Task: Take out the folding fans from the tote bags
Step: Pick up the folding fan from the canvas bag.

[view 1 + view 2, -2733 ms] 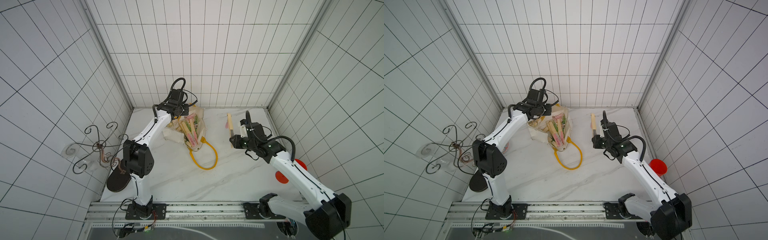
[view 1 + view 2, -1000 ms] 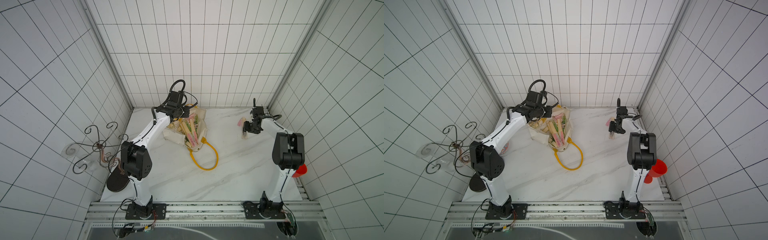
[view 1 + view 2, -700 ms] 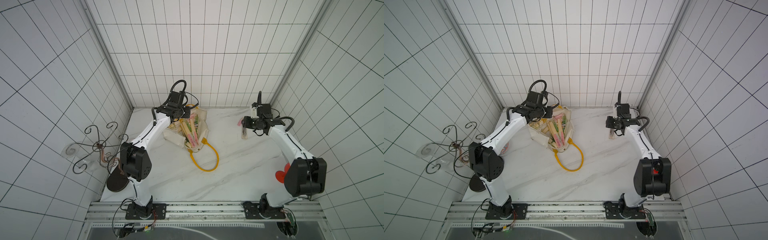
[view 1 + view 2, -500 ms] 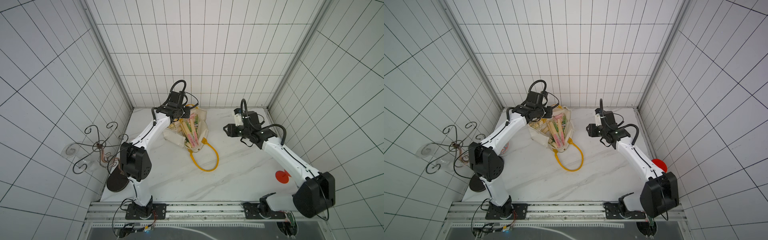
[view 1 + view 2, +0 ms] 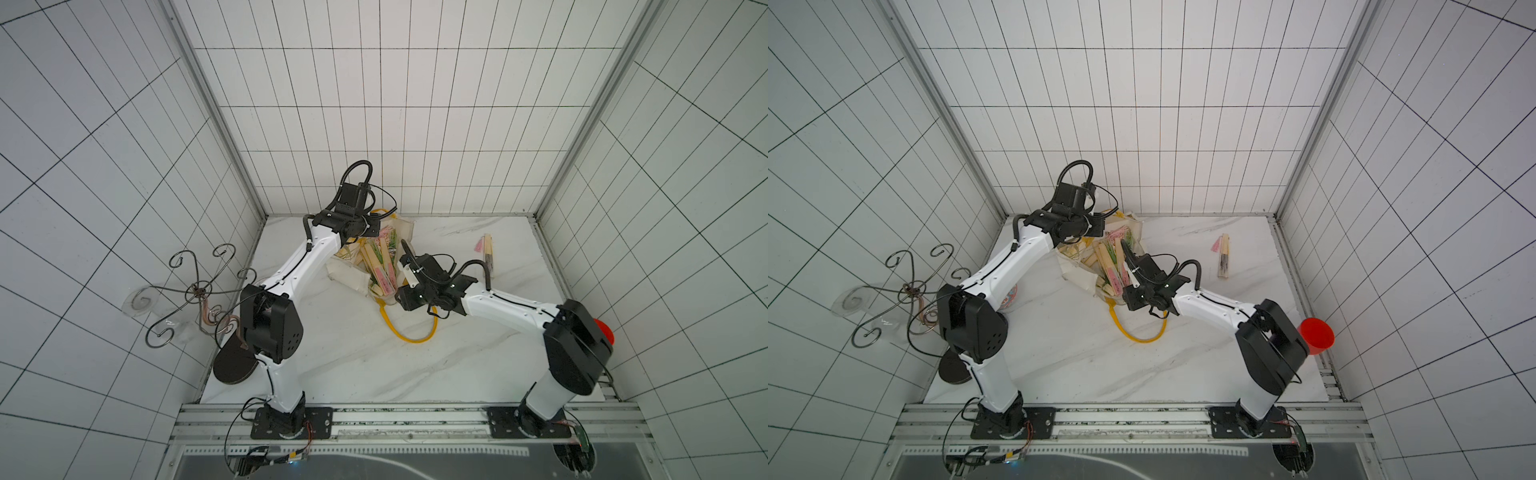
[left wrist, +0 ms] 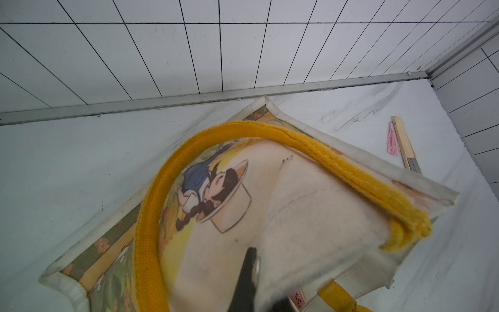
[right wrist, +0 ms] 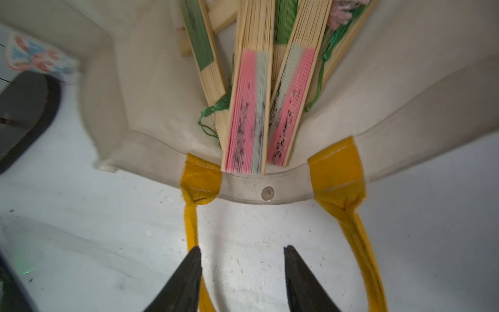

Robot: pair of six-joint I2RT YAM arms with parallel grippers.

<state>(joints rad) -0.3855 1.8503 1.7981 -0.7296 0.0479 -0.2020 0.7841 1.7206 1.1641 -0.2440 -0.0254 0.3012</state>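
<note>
The cream tote bag lies on the marble table with its mouth toward the front, and one yellow handle loops out from it. Several folding fans with pink and green folds fill its mouth. One more fan with a pink tassel lies on the table at the back right. My left gripper is shut on the tote's upper cloth at the back. My right gripper hangs open and empty over the table inside the handle loop, just short of the tote's rim.
A red cup stands at the table's right edge. A scrolled metal stand with a black round base sits at the left. Tiled walls close in the back and both sides.
My right arm swung from the back right, where a fan now lies, over to the tote's mouth with its jaws open. The left arm kept its hold on the tote.
</note>
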